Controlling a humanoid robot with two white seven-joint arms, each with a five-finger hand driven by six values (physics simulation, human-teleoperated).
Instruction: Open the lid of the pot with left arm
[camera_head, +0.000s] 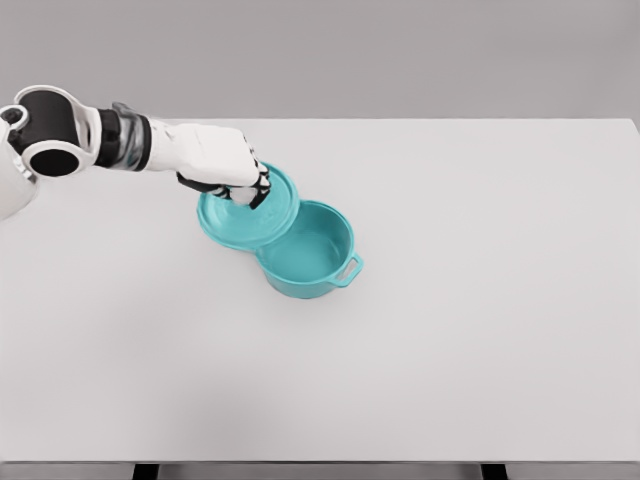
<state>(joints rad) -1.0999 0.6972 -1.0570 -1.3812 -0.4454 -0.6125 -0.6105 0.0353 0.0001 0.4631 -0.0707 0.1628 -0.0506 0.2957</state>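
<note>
A teal pot (310, 255) stands near the middle of the white table (450, 330), its inside showing and one side handle pointing to the lower right. The teal lid (252, 215) hangs tilted over the pot's upper left rim, shifted off to the left. My left hand (240, 185) reaches in from the upper left with its fingers curled around the lid's top, where the knob is hidden under them. The right arm does not show.
The table's front edge runs along the bottom of the view. A grey wall stands behind the table's far edge.
</note>
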